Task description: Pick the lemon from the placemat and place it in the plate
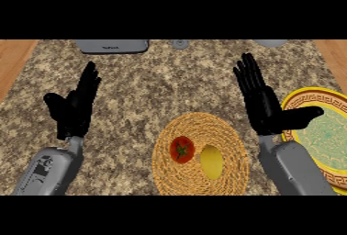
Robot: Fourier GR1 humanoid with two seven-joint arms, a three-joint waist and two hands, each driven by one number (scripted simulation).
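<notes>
Faint lettering on the grey rectangular appliance [112,46] at the counter's far edge, too small to read. No other writing legible.

One yellow oval lemon [212,161] lying on the round woven straw placemat [230,133], just beside one red tomato with a green stem [181,149] on the same mat. One round plate with a yellow key-patterned rim and a pale green centre [298,98] at the right, partly behind the right forearm, nothing visible on it.

Two black hands above the speckled granite counter [163,82]. Left hand [75,108] at the left, well apart from the mat, fingers straight and up, holding nothing. Right hand [264,103] between mat and plate, fingers straight and together, thumb out over the plate's rim, holding nothing.

One small grey round disc [180,43] and one grey rounded object [271,42] at the far edge.
</notes>
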